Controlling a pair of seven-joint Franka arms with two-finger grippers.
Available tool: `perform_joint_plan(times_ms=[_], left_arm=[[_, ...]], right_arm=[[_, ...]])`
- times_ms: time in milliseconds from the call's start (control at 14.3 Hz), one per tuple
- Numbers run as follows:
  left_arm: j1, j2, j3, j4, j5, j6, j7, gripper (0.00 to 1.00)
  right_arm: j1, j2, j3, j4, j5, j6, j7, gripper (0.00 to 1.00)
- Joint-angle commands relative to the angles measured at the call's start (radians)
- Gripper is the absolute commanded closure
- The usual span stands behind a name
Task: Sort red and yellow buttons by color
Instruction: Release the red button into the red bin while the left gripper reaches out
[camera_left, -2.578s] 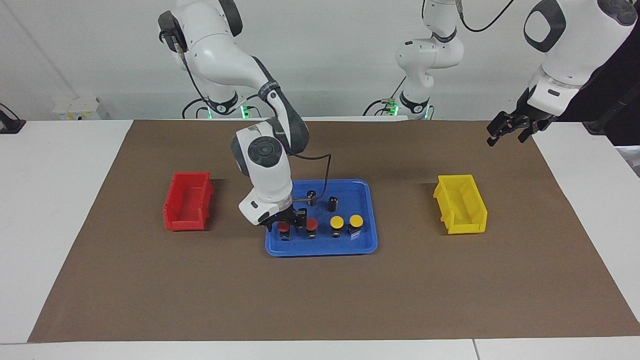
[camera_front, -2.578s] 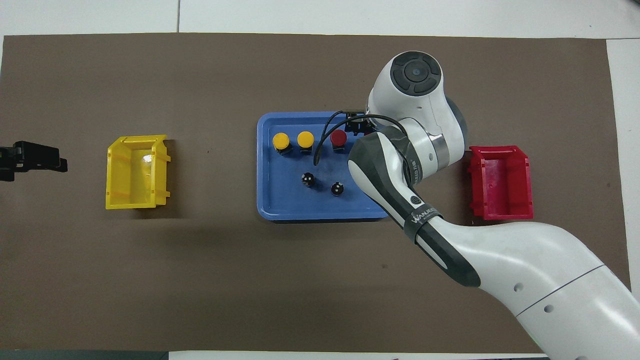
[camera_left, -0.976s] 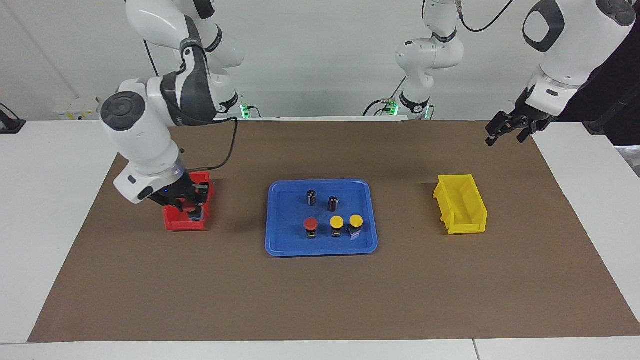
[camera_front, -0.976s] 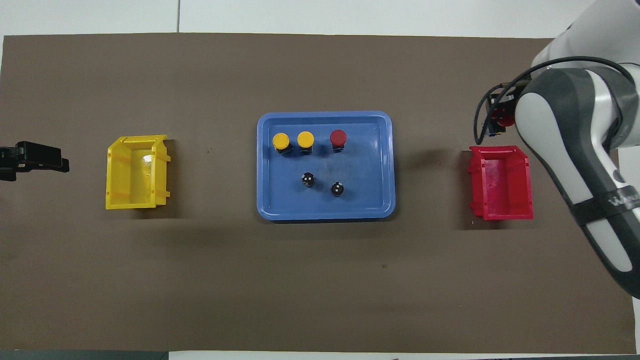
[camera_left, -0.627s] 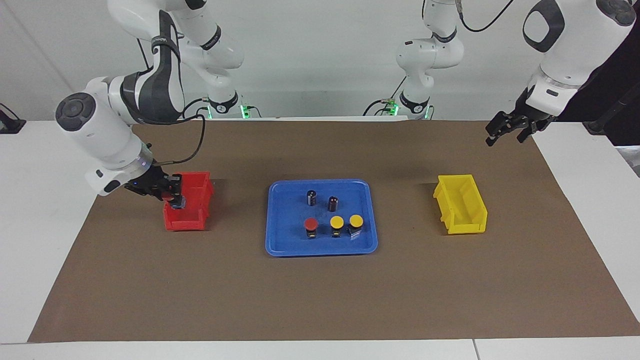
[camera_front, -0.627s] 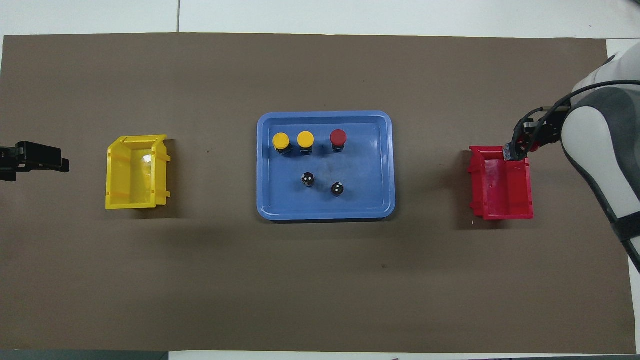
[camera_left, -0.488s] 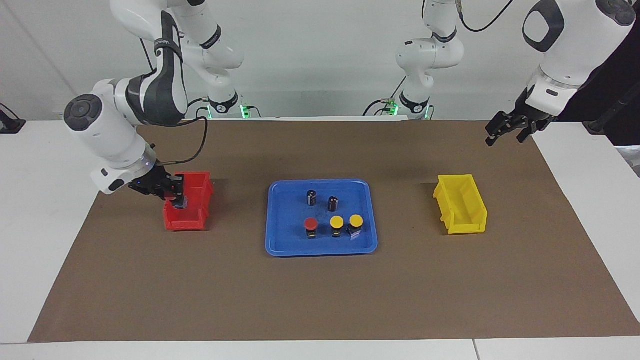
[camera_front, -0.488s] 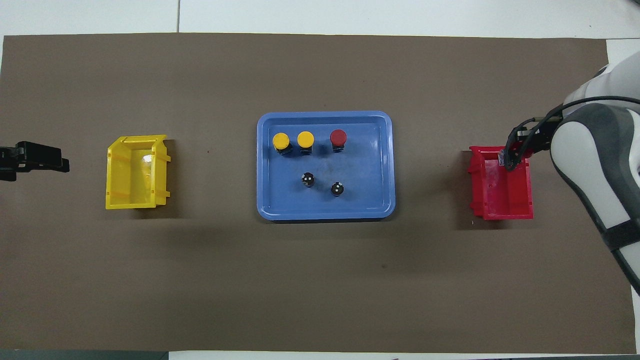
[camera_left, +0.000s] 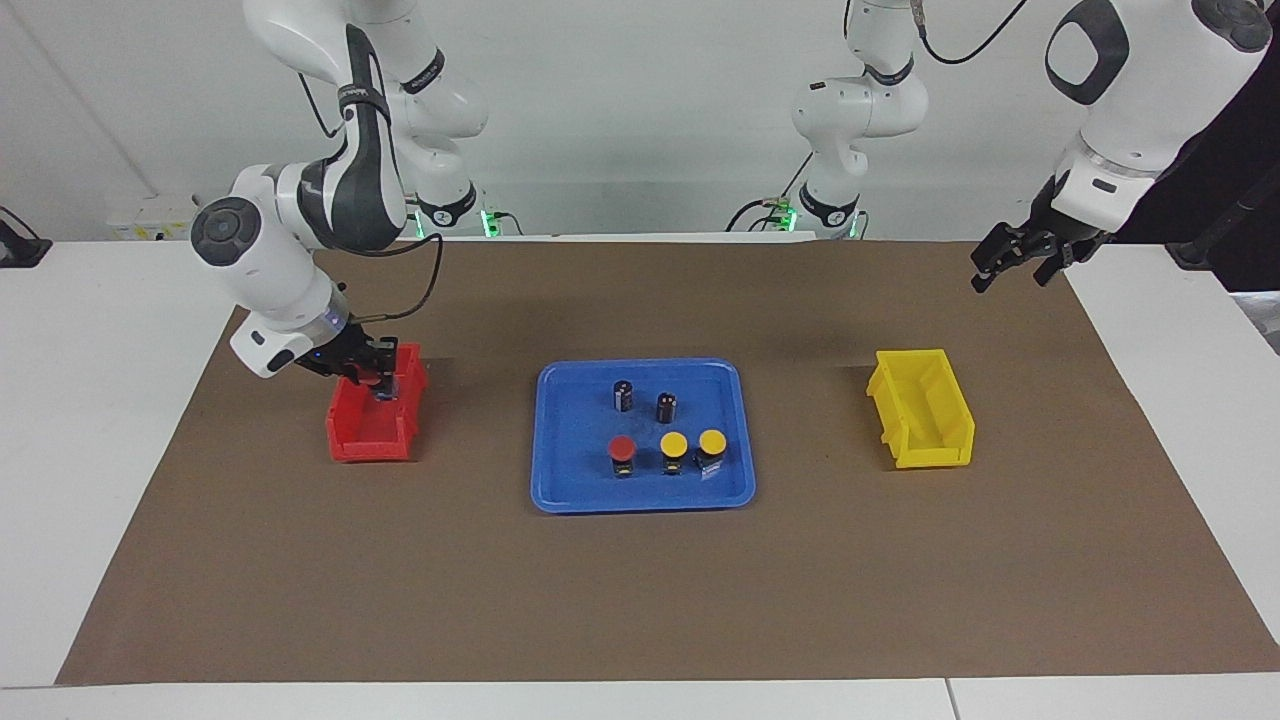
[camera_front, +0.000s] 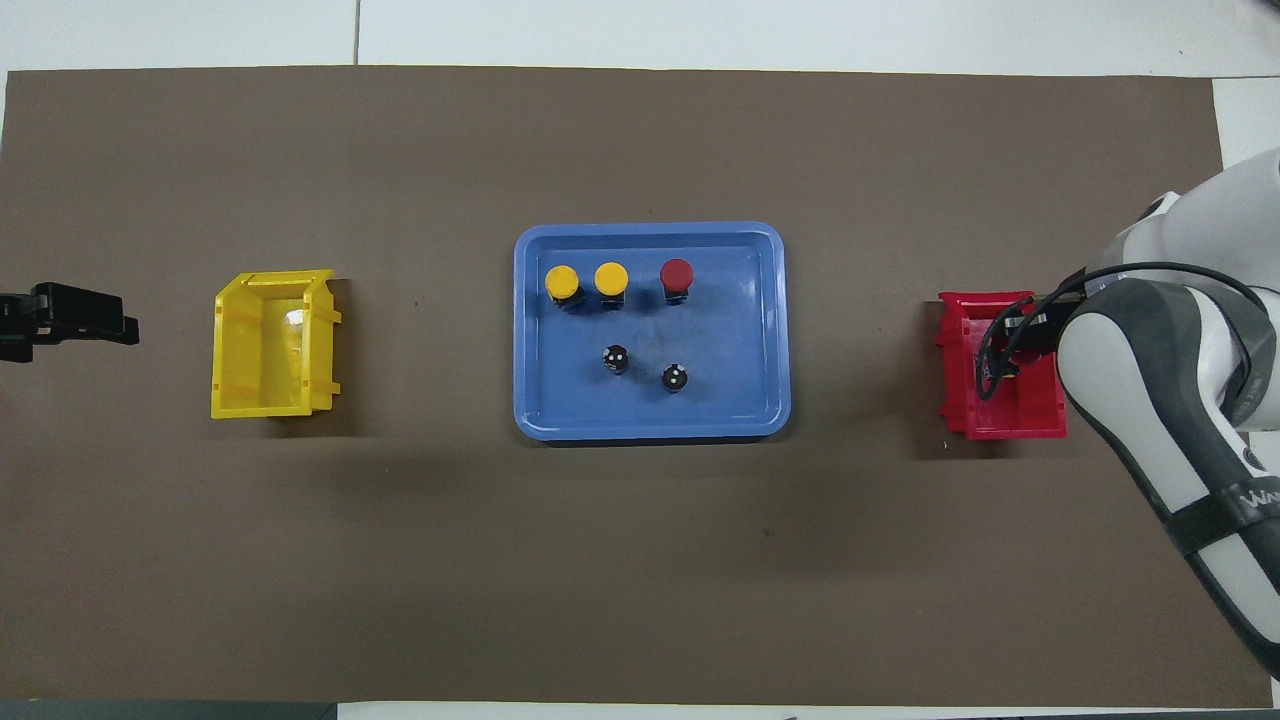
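The right gripper (camera_left: 378, 383) is hanging over the red bin (camera_left: 352, 440), clenched on a red button (camera_left: 371, 380); the cap is showing between the fingers in the facing view, though the button's black base is hard to make out there. From above, the arm's forearm is covering most of the grip, so how far the button is sitting below the bin's rim cannot be told.

The step in hand looks like the drop into the red bin. To do it well, the gripper should be centring over the bin's open floor rather than its rim, lowering a little so the button does not bounce out, and only then releasing.

On the blue tray (camera_left: 570, 495) the other red button (camera_left: 622, 452) is standing beside two yellow buttons (camera_left: 674, 448), all in a row at the tray's edge farther from the robots. Two black cylinders (camera_left: 623, 395) are standing nearer the robots.

The left gripper (camera_left: 1018, 258) is waiting with fingers spread, above the table's side near the yellow bin (camera_left: 940, 455).
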Motion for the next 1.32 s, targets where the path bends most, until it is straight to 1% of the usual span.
perform_joint_plan(times_ms=[0, 139, 557, 767, 906, 976, 1045, 1115, 1254], left_arm=[[0.001, -0.015, -0.002, -0.012, 0.008, -0.005, -0.005, 0.00], [0.001, -0.015, -0.002, -0.012, 0.008, -0.005, -0.005, 0.00], [-0.001, -0.015, -0.002, -0.012, 0.008, -0.005, -0.006, 0.00], [0.002, -0.020, -0.003, -0.021, 0.007, -0.010, -0.005, 0.00], [-0.021, -0.029, -0.008, -0.055, 0.007, 0.057, -0.014, 0.00], [-0.072, -0.017, -0.012, -0.057, 0.007, 0.080, -0.052, 0.01], [-0.137, -0.003, -0.012, -0.054, 0.007, 0.100, -0.145, 0.01], [-0.189, 0.032, -0.014, -0.047, 0.007, 0.138, -0.242, 0.01], [-0.286, 0.066, -0.014, -0.046, -0.001, 0.204, -0.340, 0.01]], right_arm=[[-0.013, -0.069, 0.003, -0.134, 0.005, 0.116, -0.056, 0.86], [-0.023, -0.085, 0.003, -0.183, 0.005, 0.171, -0.084, 0.86], [-0.024, -0.092, 0.002, -0.208, 0.005, 0.187, -0.096, 0.86], [-0.024, -0.100, 0.002, -0.246, 0.005, 0.240, -0.104, 0.86], [-0.024, -0.103, 0.002, -0.263, 0.003, 0.265, -0.116, 0.86], [-0.024, -0.103, 0.000, -0.263, 0.000, 0.267, -0.122, 0.86], [-0.024, -0.103, 0.000, -0.265, 0.000, 0.267, -0.124, 0.86], [-0.024, -0.103, 0.000, -0.269, 0.000, 0.270, -0.124, 0.86], [-0.023, -0.108, 0.000, -0.274, -0.001, 0.270, -0.124, 0.86]])
